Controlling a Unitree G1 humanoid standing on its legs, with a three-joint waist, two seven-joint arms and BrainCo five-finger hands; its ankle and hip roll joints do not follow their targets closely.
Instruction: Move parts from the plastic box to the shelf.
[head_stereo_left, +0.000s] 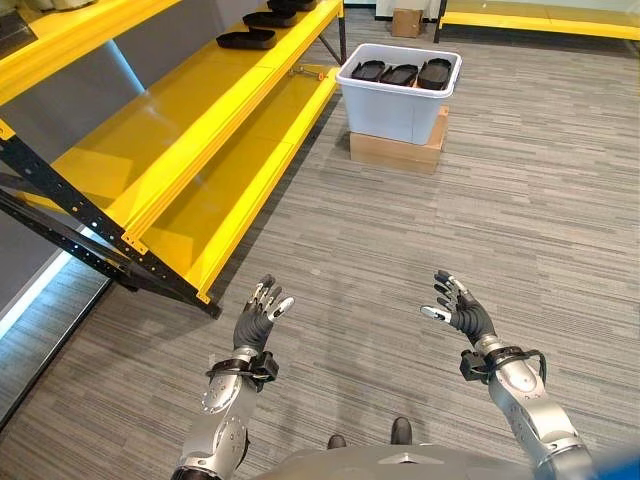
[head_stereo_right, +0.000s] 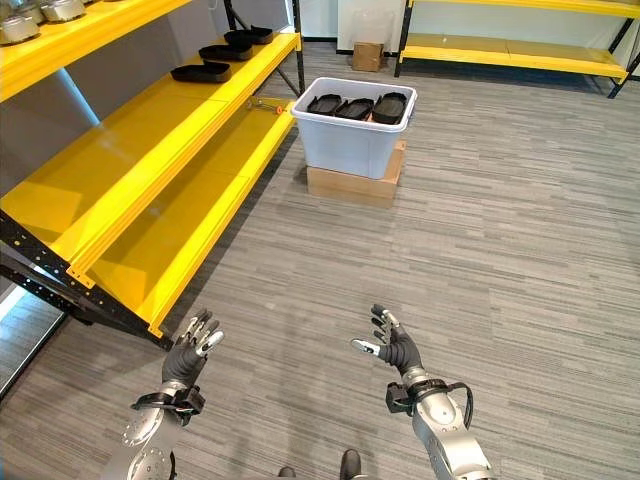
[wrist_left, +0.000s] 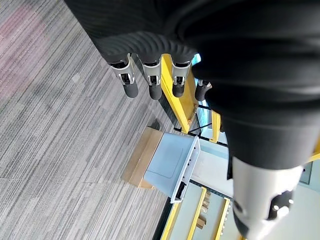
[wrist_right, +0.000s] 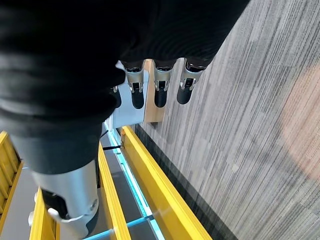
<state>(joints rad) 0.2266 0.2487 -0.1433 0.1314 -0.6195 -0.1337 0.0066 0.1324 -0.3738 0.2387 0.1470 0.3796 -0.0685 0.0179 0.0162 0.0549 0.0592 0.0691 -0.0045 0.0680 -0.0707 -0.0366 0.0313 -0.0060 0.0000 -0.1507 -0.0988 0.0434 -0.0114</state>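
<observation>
A pale grey plastic box (head_stereo_left: 398, 100) stands on a flat cardboard carton (head_stereo_left: 396, 150) on the floor ahead, with three black parts (head_stereo_left: 400, 73) lying in its top. On the left runs the yellow shelf (head_stereo_left: 190, 140), and several black parts (head_stereo_left: 247, 39) lie on its upper board at the far end. My left hand (head_stereo_left: 258, 318) and my right hand (head_stereo_left: 462, 309) are held low over the carpet, well short of the box. Both are open with straight fingers and hold nothing. The box (wrist_left: 172, 162) also appears past my left hand's fingers (wrist_left: 131, 82).
Striped grey carpet spreads between me and the box. The shelf's black slanted frame (head_stereo_left: 70, 225) reaches the floor at my near left. A second yellow rack (head_stereo_left: 540, 18) and a small cardboard box (head_stereo_left: 406, 21) stand against the far wall.
</observation>
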